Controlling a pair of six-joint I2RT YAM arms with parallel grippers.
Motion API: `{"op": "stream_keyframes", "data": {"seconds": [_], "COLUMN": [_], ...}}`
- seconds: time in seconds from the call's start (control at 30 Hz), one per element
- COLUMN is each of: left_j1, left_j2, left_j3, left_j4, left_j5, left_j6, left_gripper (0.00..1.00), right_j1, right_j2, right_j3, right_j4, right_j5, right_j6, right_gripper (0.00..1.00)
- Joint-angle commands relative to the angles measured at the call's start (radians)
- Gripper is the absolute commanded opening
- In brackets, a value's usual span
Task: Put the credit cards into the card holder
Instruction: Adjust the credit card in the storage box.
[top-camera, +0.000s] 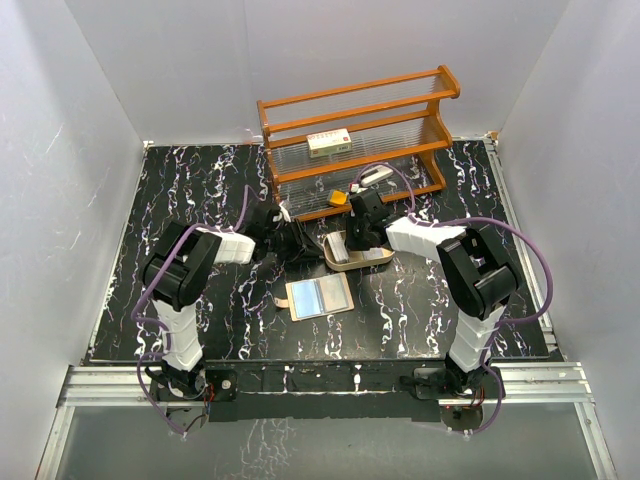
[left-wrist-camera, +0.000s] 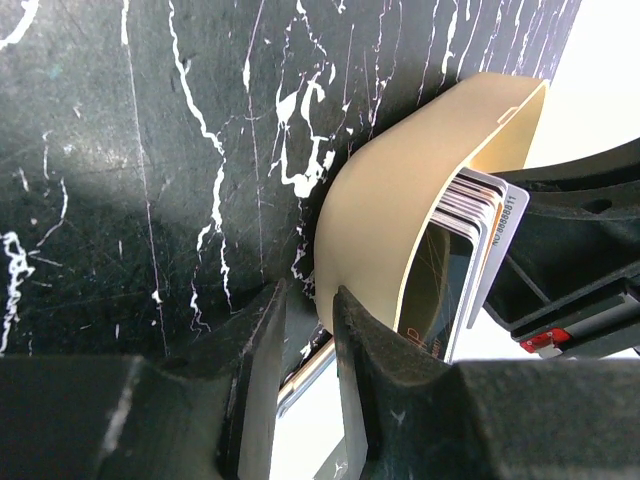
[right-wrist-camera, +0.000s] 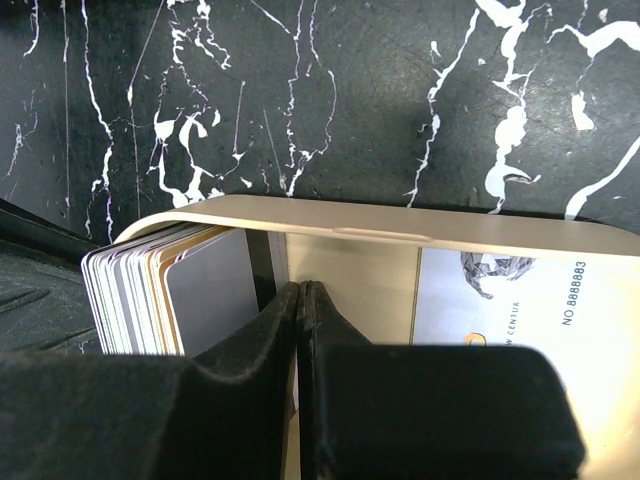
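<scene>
Inside the tray (right-wrist-camera: 350, 215), the right gripper (right-wrist-camera: 300, 290) is closed, its fingers pressed flat together with the tips low by the far wall. Can't tell if a card is pinched between them. Just left of the tips, a stack of cards (right-wrist-camera: 150, 290) stands on edge and leans on the tray's curved end. To the right of the tips, a pale card (right-wrist-camera: 520, 300) with a printed number lies flat on the tray floor.

The left gripper (left-wrist-camera: 310, 300) sits at the tray's outer end, on the tabletop (left-wrist-camera: 150, 150). Its fingers are slightly apart and a thin bit of the card holder's edge shows in the gap. One finger touches the beige wall. Can't tell if the edge is actually clamped. The left wrist view shows the standing cards just inside that wall, with the right gripper's black body behind them.

The card holder (top-camera: 318, 297) lies open and flat on the tabletop, just on the near side of the tray and between the two arms. It is apart from the right gripper, with its striped pockets facing up.

Behind the tray, an orange block (top-camera: 339, 197) sits low on a wooden rack (top-camera: 355, 130). A white box (top-camera: 328, 142) is on the rack's shelf.
</scene>
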Motion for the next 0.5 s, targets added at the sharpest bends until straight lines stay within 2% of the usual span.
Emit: {"op": "stream_keyframes", "data": {"seconds": [0.0,0.2,0.47], "left_j1": [-0.021,-0.021,-0.021], "left_j2": [-0.006,-0.043,-0.068], "left_j3": [0.062,0.046,0.037], "left_j4": [0.005,-0.04,-0.06], "left_j5": [0.009,-0.018,-0.035], "left_j6": [0.017,0.043,0.062], "left_gripper": [0.26,0.27,0.28], "right_j1": [0.02,0.02,0.018], "right_j2": [0.003,-0.047,-0.083], "right_j3": [-0.018,0.014,0.038], "right_j4": [-0.014,-0.119,-0.177], "right_j5": [0.003,0.104,0.147], "right_j6": [0.032,-0.003,-0.029], "right_gripper": [0.04,0.07,0.11]}}
